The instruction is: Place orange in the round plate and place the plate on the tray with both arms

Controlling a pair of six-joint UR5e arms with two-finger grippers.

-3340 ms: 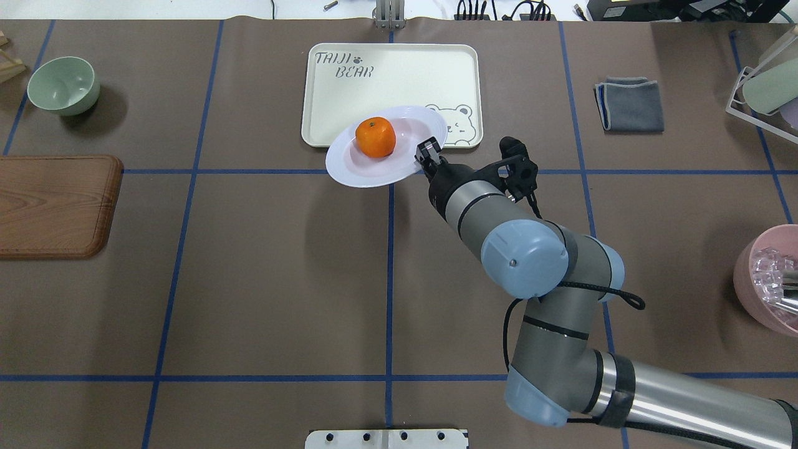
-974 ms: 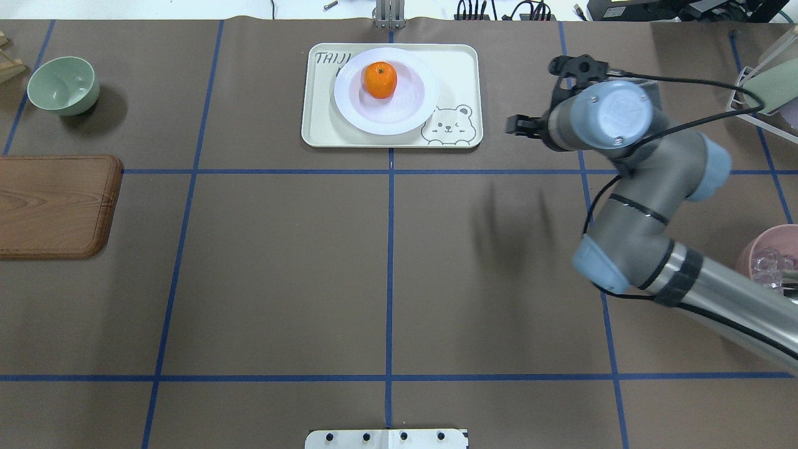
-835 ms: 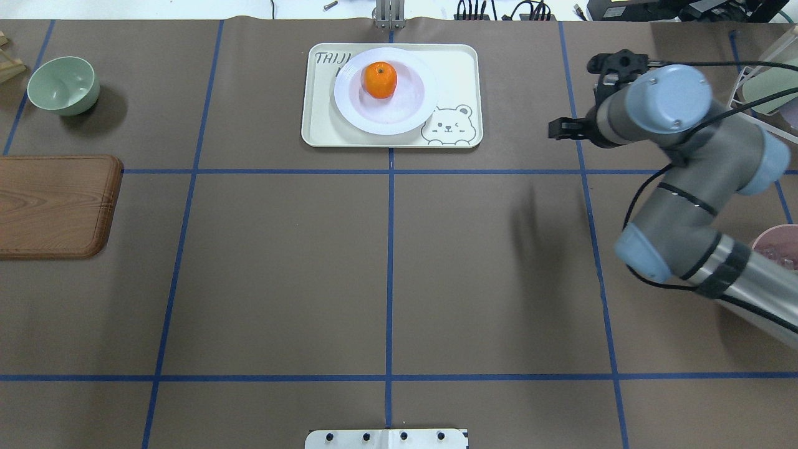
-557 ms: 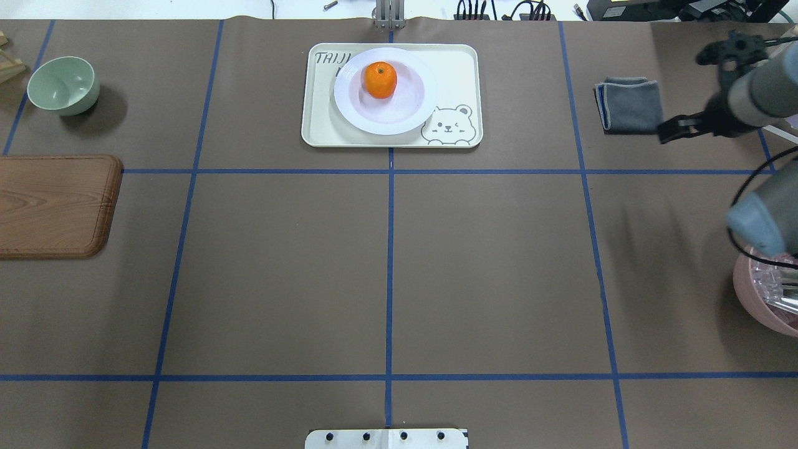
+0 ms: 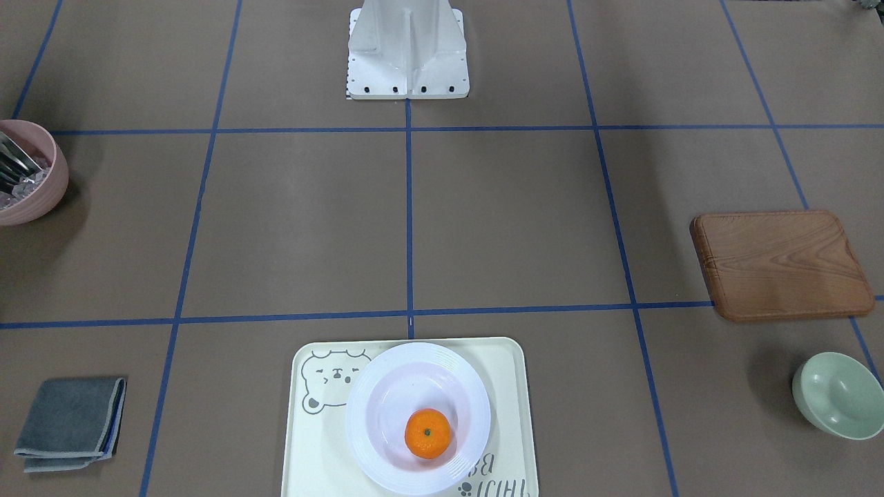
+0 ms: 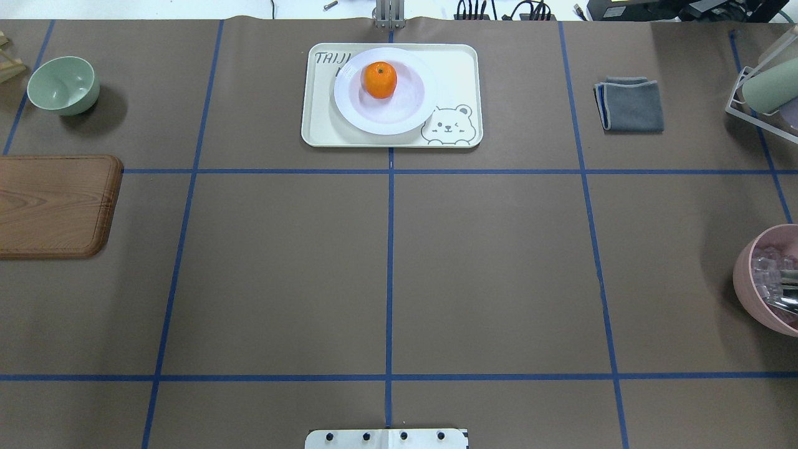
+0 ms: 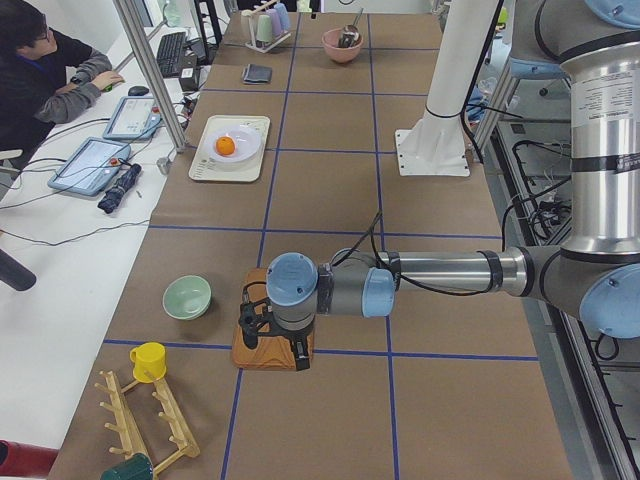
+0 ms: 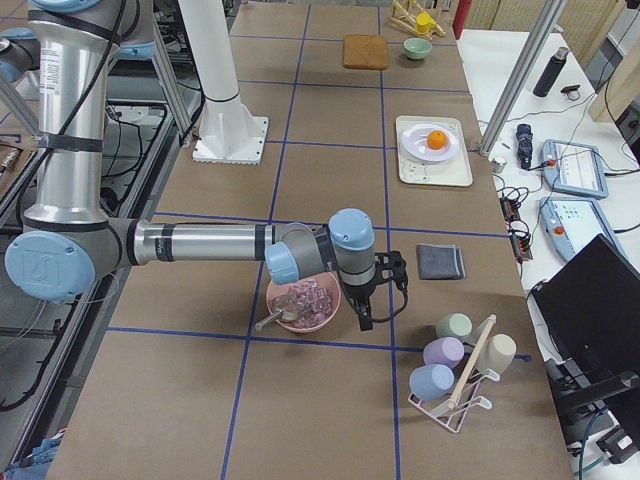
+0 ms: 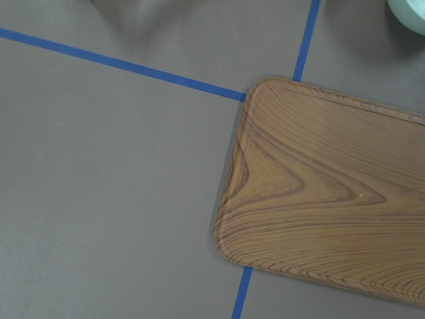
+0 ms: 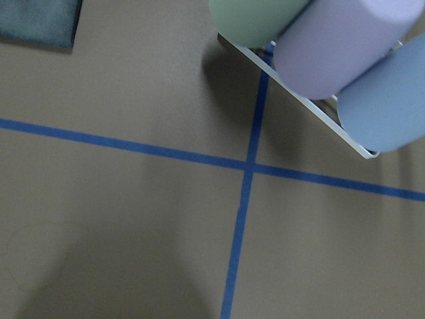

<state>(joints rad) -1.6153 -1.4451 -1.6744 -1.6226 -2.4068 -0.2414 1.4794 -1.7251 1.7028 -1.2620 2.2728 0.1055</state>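
**Orange in the plate, plate on the tray**

We see the orange sitting in the hollow of the white plate, toward its far side, stem dot up. The plate rests flat on the tray and covers part of its lettering. The bear drawing shows just right of the plate, at the tray's near right corner. The tray lies at the far middle of the brown tabletop, and both arms are well apart from it.

The left claw hangs over the wooden board at the left end of the tabletop, near the green bowl. The right claw hangs just beside the pink bowl at the right end, with a folded grey cloth and a cup rack near. Both claws show only in the side views, so we cannot tell whether their fingers are apart or together
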